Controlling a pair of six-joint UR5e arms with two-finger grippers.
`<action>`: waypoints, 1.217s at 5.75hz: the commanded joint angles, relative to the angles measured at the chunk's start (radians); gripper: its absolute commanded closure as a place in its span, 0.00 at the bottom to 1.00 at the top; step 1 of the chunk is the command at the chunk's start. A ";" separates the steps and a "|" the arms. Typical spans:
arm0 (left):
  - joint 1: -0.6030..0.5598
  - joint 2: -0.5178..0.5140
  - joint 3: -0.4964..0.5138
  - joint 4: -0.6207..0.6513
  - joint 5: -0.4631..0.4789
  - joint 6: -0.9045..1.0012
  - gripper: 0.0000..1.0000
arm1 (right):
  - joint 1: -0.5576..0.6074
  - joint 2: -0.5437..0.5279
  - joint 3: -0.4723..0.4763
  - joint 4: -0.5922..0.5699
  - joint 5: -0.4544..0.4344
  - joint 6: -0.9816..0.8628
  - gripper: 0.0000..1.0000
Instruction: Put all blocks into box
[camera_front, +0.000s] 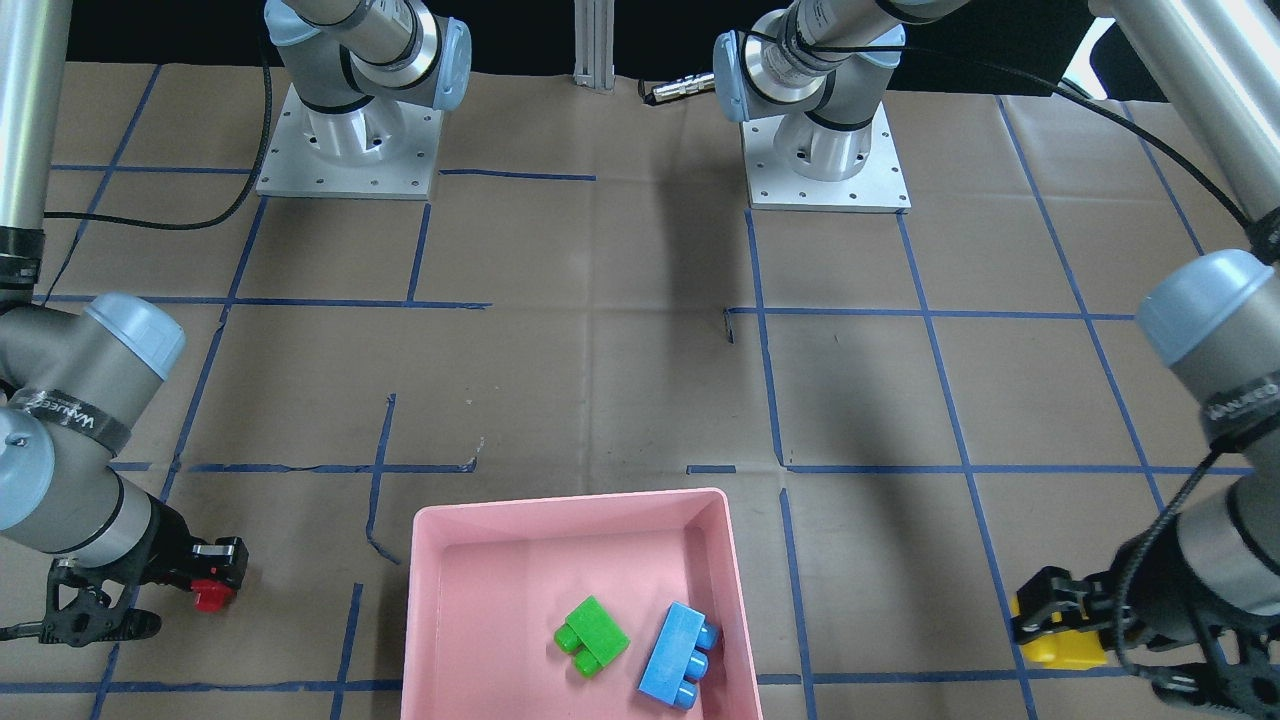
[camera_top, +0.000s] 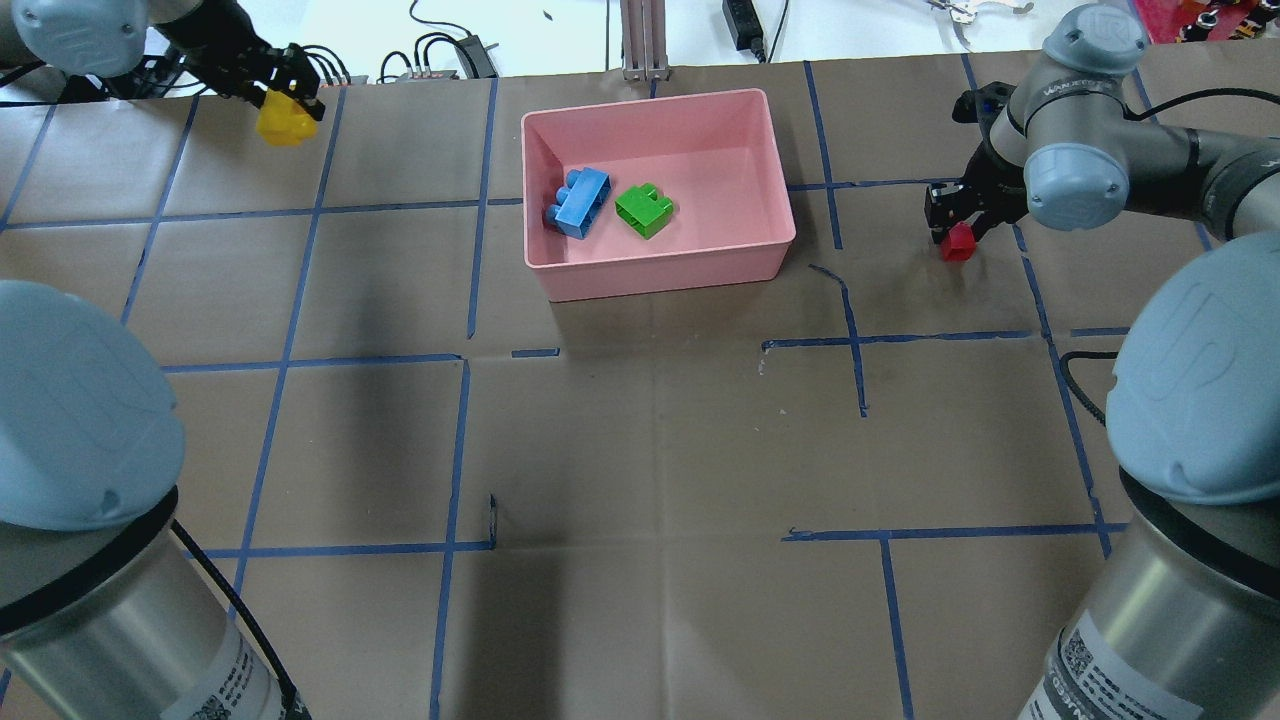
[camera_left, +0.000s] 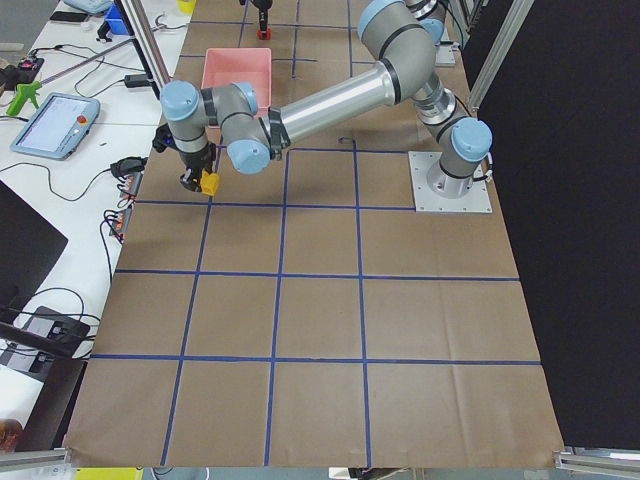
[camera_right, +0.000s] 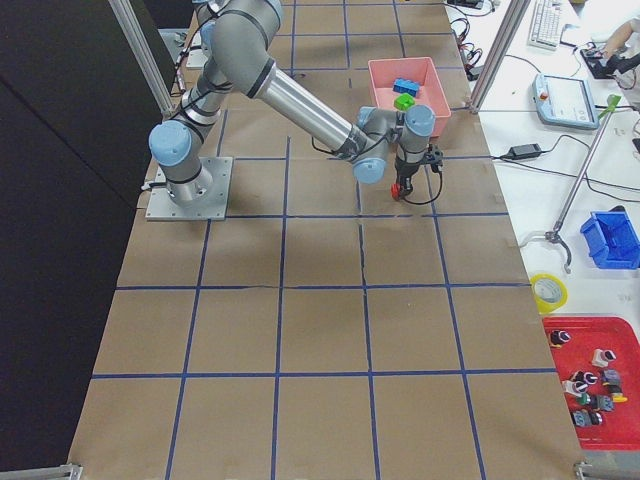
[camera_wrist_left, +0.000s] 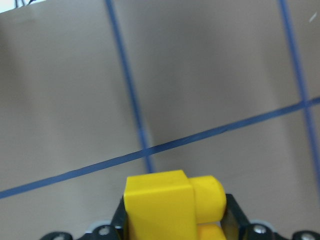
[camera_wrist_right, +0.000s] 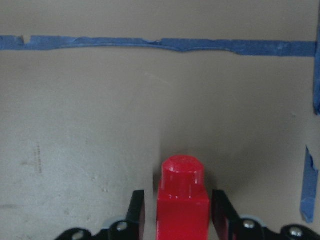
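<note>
The pink box (camera_top: 660, 270) stands at the far middle of the table, and shows in the front view (camera_front: 570, 500) too. A green brick (camera_top: 643, 208) and a blue three-stud brick (camera_top: 580, 202) lie inside it. My left gripper (camera_top: 287, 100) is shut on the yellow brick (camera_top: 285, 124), well left of the box; the left wrist view shows the brick (camera_wrist_left: 160, 200) between the fingers. My right gripper (camera_top: 955, 228) is open around the small red brick (camera_top: 957, 245), right of the box; the right wrist view shows that brick (camera_wrist_right: 182, 190) between the jaws, just over the paper.
Brown paper with blue tape lines (camera_top: 460, 450) covers the table. The two arm bases (camera_front: 345, 150) (camera_front: 825, 160) stand at the robot side. Cables and a teach pendant (camera_left: 55, 125) lie beyond the table's far edge.
</note>
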 joint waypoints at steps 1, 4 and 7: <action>-0.200 -0.011 0.005 0.035 -0.008 -0.404 0.73 | -0.001 0.003 0.001 0.000 0.000 0.001 0.44; -0.386 -0.117 -0.004 0.228 0.010 -0.697 0.73 | -0.001 -0.001 -0.001 0.003 -0.005 -0.005 0.89; -0.411 -0.124 -0.021 0.246 0.103 -0.730 0.02 | 0.001 -0.019 -0.077 0.023 -0.033 -0.057 0.92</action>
